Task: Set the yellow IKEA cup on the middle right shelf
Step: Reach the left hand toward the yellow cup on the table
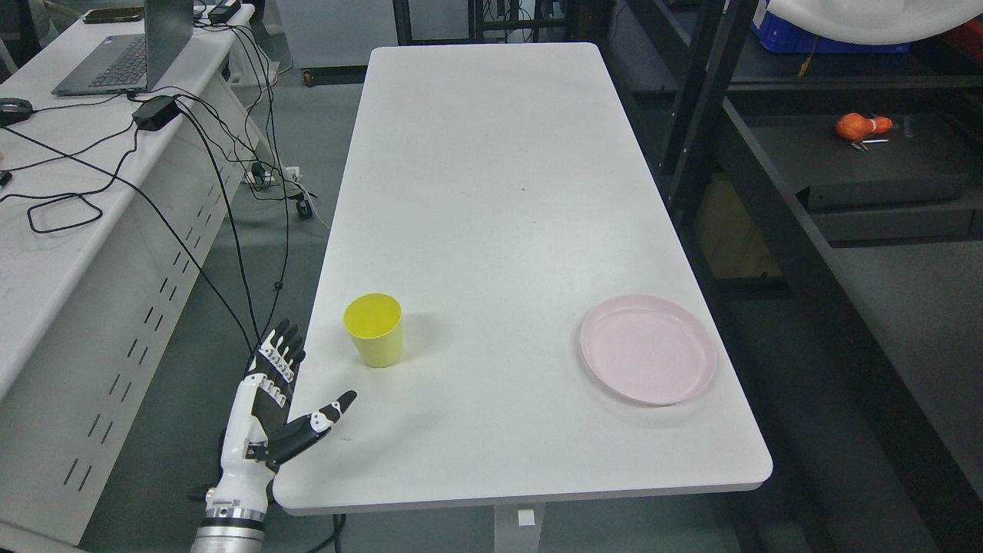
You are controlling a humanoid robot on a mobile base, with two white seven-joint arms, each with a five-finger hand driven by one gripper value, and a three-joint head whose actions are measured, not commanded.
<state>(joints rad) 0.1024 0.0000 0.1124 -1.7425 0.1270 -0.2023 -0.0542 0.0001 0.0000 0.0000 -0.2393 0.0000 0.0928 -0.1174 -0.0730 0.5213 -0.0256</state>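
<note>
Yellow cup (373, 329) stands upright and open-mouthed on the white worktop (491, 192), near its left edge and toward the near end, well apart from the pink plate (647, 359) that lies flat close to the right edge.

You see the left hand (273, 399) at the worktop's near left corner, its forearm rising from the bottom of the picture. Its four fingers (280, 355) point straight up and away, close together, just outside the left edge; the thumb (326, 415) sticks out to the right over the worktop's surface. The hand is spread and holds nothing, and it sits near the cup without touching it.

You have open worktop beyond the cup all the way to the far end, and a wide bare stretch between cup and plate. A dark shelf frame (695, 100) stands just beside the right edge, with an orange object (860, 126) on one of its levels.

You cannot see the right arm at all. The shelf levels are cut off by the picture's right side, so which one is the middle is hard to tell.
</note>
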